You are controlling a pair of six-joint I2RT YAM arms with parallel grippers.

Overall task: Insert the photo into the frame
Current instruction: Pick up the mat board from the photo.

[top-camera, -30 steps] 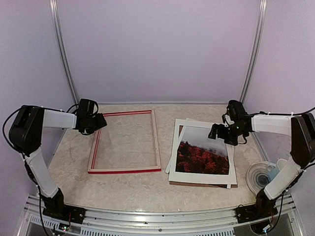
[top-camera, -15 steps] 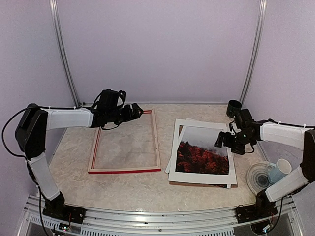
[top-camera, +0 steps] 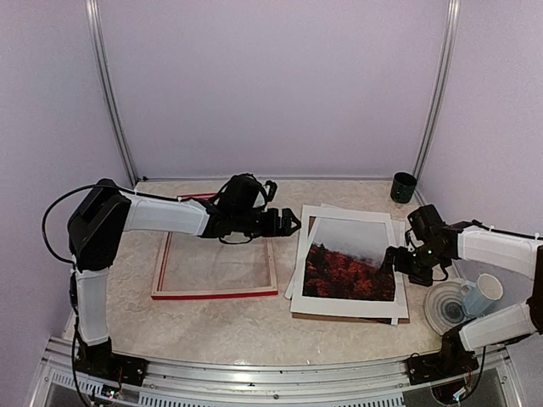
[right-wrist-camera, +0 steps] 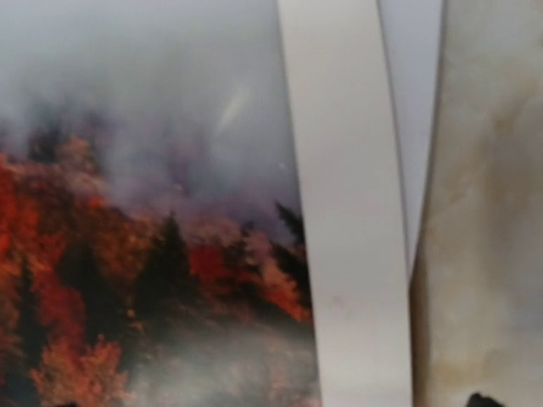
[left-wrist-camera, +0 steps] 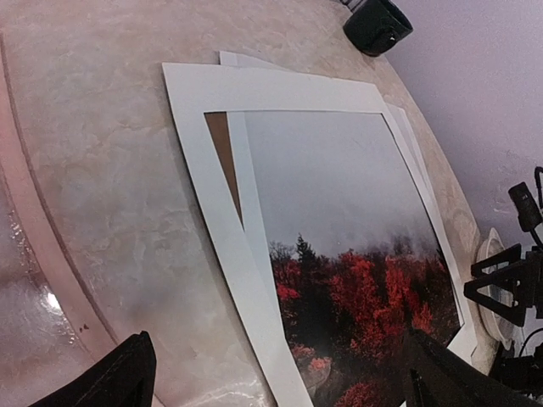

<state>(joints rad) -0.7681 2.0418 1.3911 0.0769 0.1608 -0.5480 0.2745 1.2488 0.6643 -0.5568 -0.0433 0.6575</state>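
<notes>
The photo (top-camera: 349, 271) lay stacked with a white mat (left-wrist-camera: 254, 89) right of the red frame (top-camera: 216, 293); the left gripper (top-camera: 291, 225) hovered wide open near its left edge, the right gripper (top-camera: 393, 258) spread at its right edge, probably to lift it together.

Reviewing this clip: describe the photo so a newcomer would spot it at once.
Start at the red frame on the table; right of it lies a stack of flat sheets. The photo is the one showing red-orange trees under grey mist, unlike the plain white sheet and brown board with it.
</notes>
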